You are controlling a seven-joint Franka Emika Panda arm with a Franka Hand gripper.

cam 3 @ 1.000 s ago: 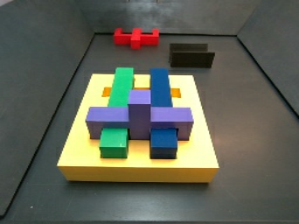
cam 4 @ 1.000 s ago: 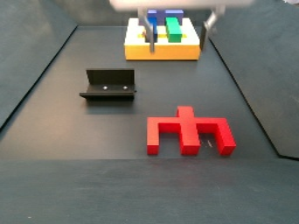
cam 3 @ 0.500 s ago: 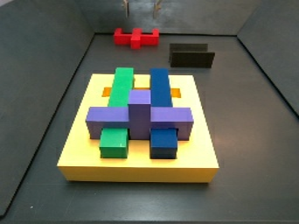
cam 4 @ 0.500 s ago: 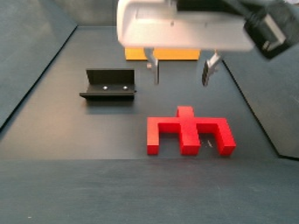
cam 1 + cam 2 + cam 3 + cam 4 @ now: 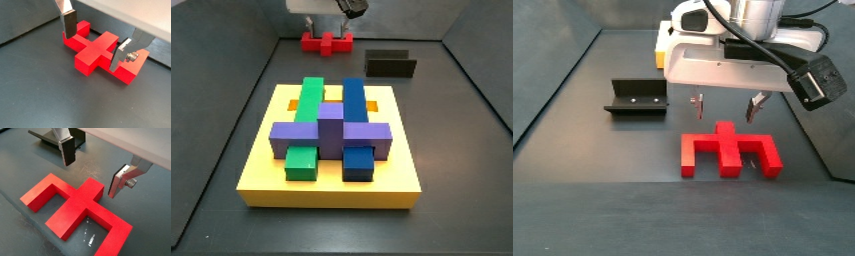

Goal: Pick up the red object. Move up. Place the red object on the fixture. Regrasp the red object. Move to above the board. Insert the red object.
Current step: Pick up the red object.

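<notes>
Hovering with jaws spread over the small bright red plastic pronged block, not yet gripping it.

Judging by the frames, barely into the first step: red block lying flat on the dark surface, gripper just above it, silver fingers straddling the middle prong without touching; pick-up, lift, placing on the small dark L-shaped fixture, regrasp and insertion all left. Sitting empty, that fixture. Showing well apart in a side view, the thick yellow slab board with green, blue and purple blocks; mostly hidden behind the arm elsewhere. Cut off in that same view: gripper, near the top edge.
</notes>
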